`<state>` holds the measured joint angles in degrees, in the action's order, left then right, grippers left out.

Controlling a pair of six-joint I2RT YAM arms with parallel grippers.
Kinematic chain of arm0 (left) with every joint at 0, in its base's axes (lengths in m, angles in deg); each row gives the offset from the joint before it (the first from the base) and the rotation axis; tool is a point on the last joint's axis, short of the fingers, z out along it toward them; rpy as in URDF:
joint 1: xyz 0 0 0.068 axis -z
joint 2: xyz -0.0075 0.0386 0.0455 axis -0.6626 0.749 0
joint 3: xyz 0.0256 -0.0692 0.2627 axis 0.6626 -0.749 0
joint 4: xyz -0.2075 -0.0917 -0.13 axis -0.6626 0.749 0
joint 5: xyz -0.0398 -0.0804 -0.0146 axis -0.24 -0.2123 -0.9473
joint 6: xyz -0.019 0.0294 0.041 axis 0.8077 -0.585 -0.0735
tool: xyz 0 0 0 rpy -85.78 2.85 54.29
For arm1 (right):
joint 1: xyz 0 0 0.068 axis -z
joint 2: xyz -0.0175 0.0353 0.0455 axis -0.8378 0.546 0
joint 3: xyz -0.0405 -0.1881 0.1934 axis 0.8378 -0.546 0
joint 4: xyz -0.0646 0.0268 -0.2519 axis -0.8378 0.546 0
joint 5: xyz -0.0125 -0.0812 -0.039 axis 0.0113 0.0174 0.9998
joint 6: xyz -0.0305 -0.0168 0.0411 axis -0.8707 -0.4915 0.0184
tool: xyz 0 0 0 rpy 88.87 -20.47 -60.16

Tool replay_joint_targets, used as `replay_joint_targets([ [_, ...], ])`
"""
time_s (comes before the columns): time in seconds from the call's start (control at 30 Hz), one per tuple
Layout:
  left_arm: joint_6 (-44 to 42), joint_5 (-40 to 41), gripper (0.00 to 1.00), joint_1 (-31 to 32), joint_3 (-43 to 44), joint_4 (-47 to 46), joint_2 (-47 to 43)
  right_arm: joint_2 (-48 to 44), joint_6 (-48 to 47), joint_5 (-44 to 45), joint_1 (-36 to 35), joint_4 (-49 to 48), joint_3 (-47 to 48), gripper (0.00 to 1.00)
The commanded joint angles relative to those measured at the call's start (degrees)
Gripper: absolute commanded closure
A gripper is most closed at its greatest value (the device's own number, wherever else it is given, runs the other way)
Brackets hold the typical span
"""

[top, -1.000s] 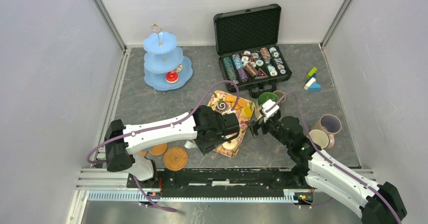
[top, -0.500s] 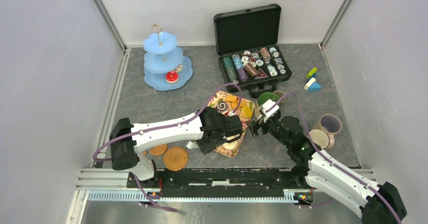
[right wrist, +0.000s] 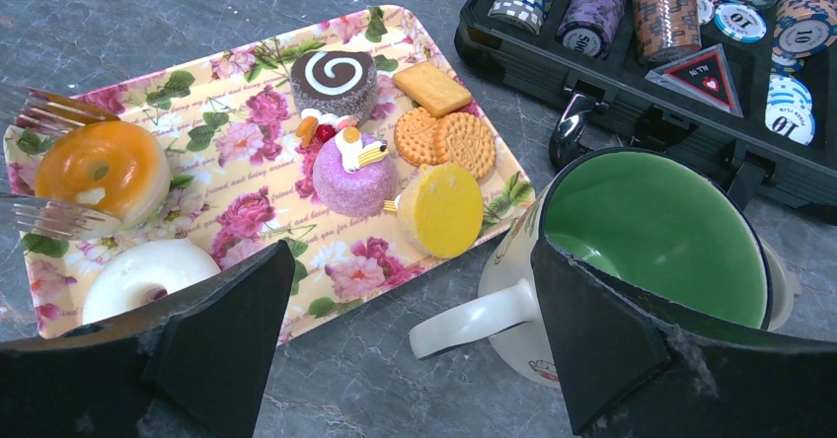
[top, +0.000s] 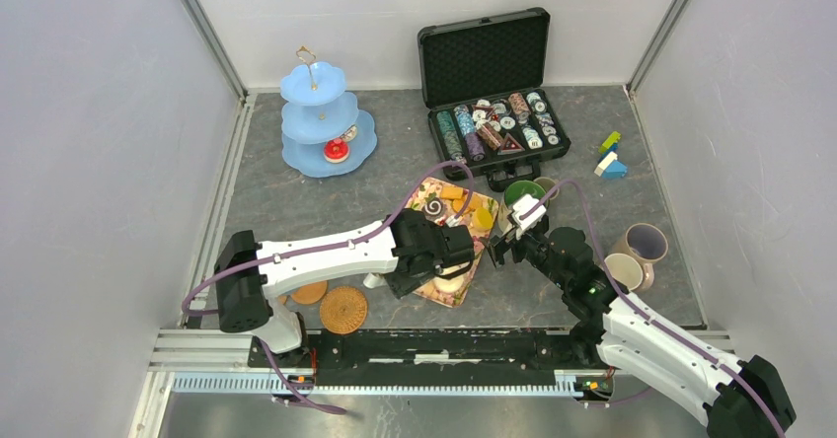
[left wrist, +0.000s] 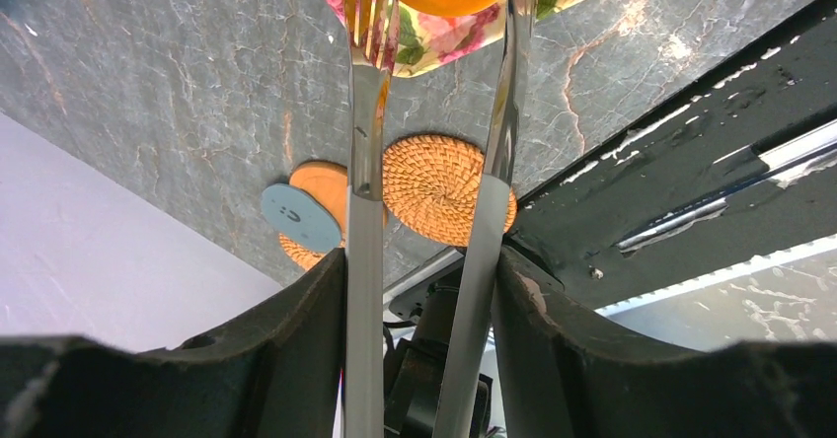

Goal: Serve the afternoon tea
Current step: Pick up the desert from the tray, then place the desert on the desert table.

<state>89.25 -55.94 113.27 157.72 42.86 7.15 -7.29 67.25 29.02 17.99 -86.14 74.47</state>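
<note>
My left gripper (left wrist: pixel 422 290) is shut on a pair of metal tongs (left wrist: pixel 365 191). Its forked tips sit close against either side of an orange donut (right wrist: pixel 102 169) on the floral tray (right wrist: pixel 237 226). On the same tray lie a white donut (right wrist: pixel 148 275), a swirl cake (right wrist: pixel 334 81), a purple cake (right wrist: pixel 353 177), round biscuits (right wrist: pixel 446 140) and a yellow biscuit (right wrist: pixel 442 208). My right gripper (right wrist: pixel 413 290) hangs open over the table beside the tray. The handle of the green-lined mug (right wrist: pixel 651 231) lies between its fingers, untouched.
Two woven coasters (top: pixel 342 309) and a blue disc (left wrist: pixel 301 217) lie near the left arm's base. A blue tiered stand (top: pixel 321 122) with a red donut (top: pixel 337 151) stands at the back left. An open chip case (top: pixel 494 112), two mugs (top: pixel 646 242) and building blocks (top: pixel 610 157) are also here.
My left gripper has squeezed the tongs narrower around the orange donut and shifted slightly along the tray. The right arm has not moved.
</note>
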Motion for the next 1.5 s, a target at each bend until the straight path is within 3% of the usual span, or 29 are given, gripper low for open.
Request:
replay_joint_targets([
  [0.0,3.0,3.8,0.55,0.4,2.7,0.9,-1.2,-0.2,0.6,0.2,-0.3,-1.9,1.9,0.02],
  [0.3,1.3,16.0,0.56,-1.5,5.2,3.9,-4.1,-0.1,0.7,-0.1,-0.2,-2.0,1.9,0.02],
  [0.43,-0.7,19.6,0.57,-6.4,7.3,2.3,-6.4,-0.3,0.7,-0.1,-0.3,-1.9,1.9,0.02],
  [0.53,-2.9,19.5,0.57,-14.0,5.8,-3.3,-9.9,-0.3,0.7,-0.2,-0.3,-2.0,1.9,0.02],
  [0.8,-5.6,8.2,0.58,-35.6,-3.7,-19.7,-19.5,0.1,0.9,-0.6,-0.3,-2.0,2.0,0.02],
  [1.17,-5.0,-9.4,0.60,-59.1,-11.9,-26.3,-24.1,-0.2,1.1,-1.3,-0.3,-2.1,2.0,0.02],
  [1.33,-3.6,-14.7,0.61,-66.7,-14.4,-30.4,-24.3,-0.2,1.3,-1.4,-0.3,-2.2,1.9,0.02],
  [1.47,0.6,-21.3,0.60,-77.6,-16.2,-37.6,-24.1,-0.1,1.7,-3.1,-0.3,-2.8,1.6,0.02],
])
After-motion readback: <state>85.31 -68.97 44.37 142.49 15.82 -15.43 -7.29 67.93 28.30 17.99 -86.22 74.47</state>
